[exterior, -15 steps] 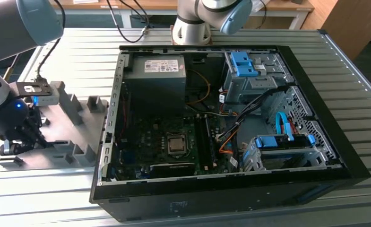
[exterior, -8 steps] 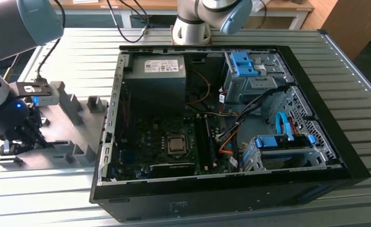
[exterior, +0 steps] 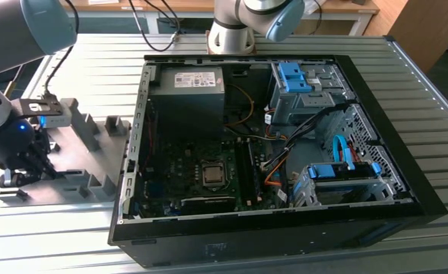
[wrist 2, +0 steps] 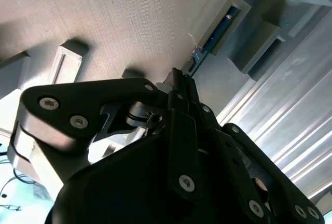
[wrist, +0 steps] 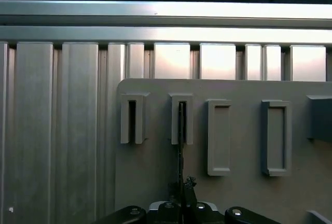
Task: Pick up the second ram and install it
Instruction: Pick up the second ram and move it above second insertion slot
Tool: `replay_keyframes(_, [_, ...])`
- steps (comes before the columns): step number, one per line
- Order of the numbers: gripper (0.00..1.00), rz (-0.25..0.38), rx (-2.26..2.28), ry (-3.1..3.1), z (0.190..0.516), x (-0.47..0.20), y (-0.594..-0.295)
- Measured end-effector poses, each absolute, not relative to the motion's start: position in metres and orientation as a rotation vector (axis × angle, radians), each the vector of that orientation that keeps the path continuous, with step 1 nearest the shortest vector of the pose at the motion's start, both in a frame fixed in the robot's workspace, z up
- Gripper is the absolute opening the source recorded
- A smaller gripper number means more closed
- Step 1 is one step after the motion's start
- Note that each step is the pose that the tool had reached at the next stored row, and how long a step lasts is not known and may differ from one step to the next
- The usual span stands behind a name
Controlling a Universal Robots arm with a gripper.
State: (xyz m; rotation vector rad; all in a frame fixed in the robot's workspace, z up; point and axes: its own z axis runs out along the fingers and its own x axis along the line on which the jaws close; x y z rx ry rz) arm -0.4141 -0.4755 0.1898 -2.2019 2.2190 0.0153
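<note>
The second ram (wrist: 180,146) stands on edge in a slot of the grey holder plate (wrist: 150,177), seen as a thin dark line. In the second wrist view its blue-green board (wrist 2: 217,28) runs out of a grey holder block. My gripper (wrist: 183,195) sits at the stick's near end, fingers (wrist 2: 175,107) closed together around it. In the exterior view the gripper (exterior: 30,170) hangs low over the holder plate (exterior: 83,174) at the exterior view's left, well apart from the open computer case (exterior: 429,197).
The neighbouring holder slot (wrist: 132,123) is empty, and two rectangular recesses (wrist: 220,136) lie beside the ram's slot. Taller grey blocks (exterior: 79,123) rise from the plate. Inside the case are the motherboard (exterior: 208,171), a power supply (exterior: 187,85), cables and blue drive brackets (exterior: 292,77).
</note>
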Motion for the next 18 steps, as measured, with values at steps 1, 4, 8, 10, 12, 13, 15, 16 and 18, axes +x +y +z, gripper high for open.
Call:
replay_keyframes(1, [0.14,0.015,-2.202,2.219,0.191,-0.414,-0.476])
replay_keyframes(4, [0.14,0.015,-2.202,2.219,0.195,-0.414,-0.476])
replay_keyframes(8, [0.14,0.015,-2.202,2.219,0.201,-0.414,-0.476])
replay_keyframes(10, [0.14,0.015,-2.202,2.219,0.205,-0.414,-0.476])
replay_keyframes(12, [0.14,0.015,-2.202,2.219,0.208,-0.414,-0.476])
replay_keyframes(13, [0.14,0.015,-2.202,2.219,0.208,-0.414,-0.476])
replay_keyframes(15, [0.14,0.015,-2.202,2.219,0.21,-0.414,-0.476])
replay_keyframes(16, [0.14,0.015,-2.202,2.219,0.21,-0.414,-0.476])
replay_keyframes(18, [0.14,0.015,-2.202,2.219,0.212,-0.414,-0.476])
